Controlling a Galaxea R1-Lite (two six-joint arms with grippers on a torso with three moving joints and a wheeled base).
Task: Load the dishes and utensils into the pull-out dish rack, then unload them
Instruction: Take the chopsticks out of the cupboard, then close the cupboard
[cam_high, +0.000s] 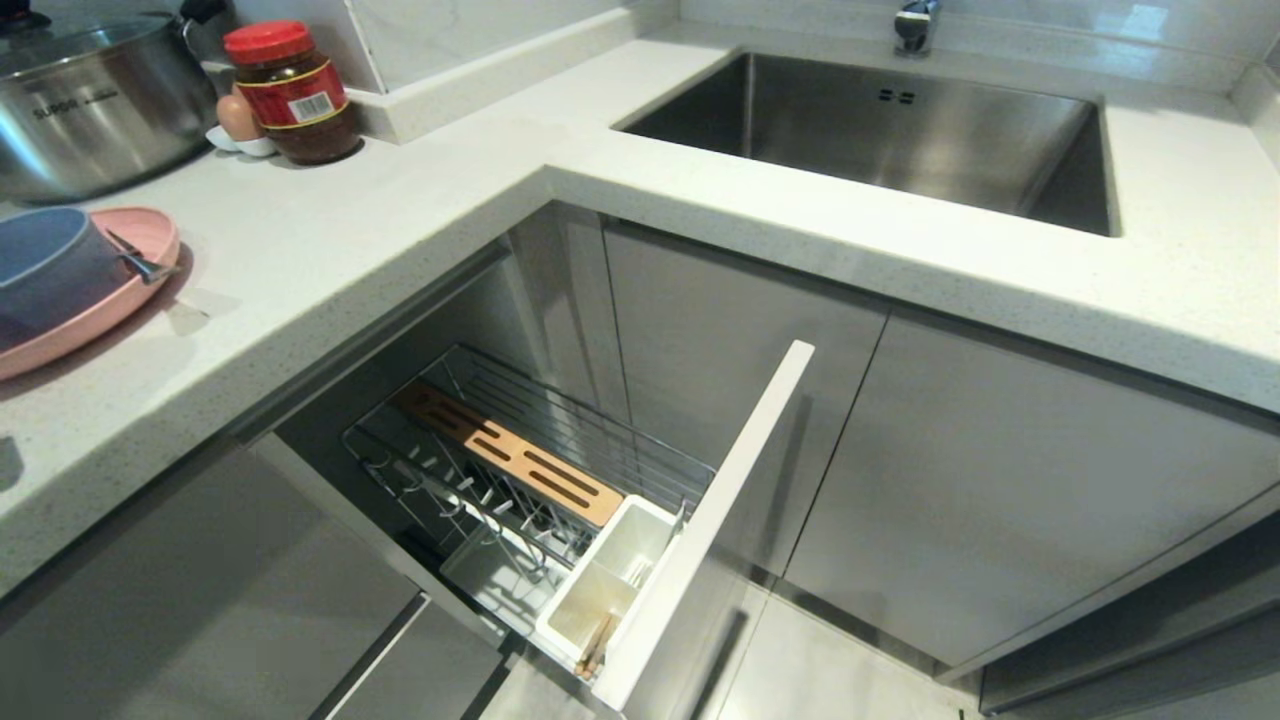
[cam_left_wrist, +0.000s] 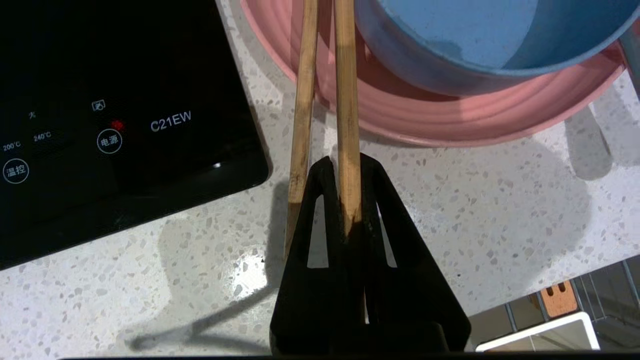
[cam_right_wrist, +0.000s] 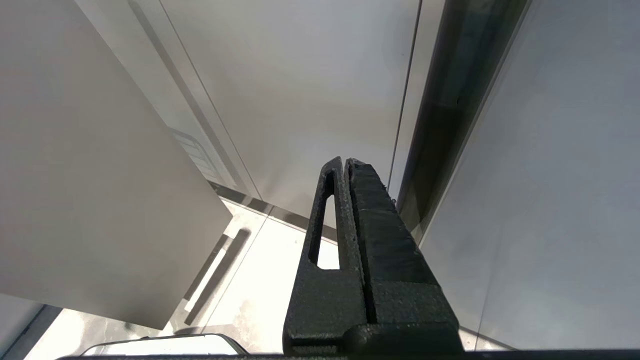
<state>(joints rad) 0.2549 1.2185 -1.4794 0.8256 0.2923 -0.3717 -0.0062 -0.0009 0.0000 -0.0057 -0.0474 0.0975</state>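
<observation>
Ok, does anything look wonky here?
Yes. The left gripper pinches just one chopstick. The other chopstick sits outside its fingers, slanting away above the counter, so the pair looks uneven.

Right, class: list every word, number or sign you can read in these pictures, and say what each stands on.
"C21EW": on the black cooktop.
"200°C" and "240°C": on the cooktop, by its edge.
"电源": in a ring on the cooktop.
"温控": in another ring on the cooktop.
"SUPOR": on the steel pot; the smaller word after it is too blurred to read.
The jar has a barcode label; its print is too small to read.
</observation>
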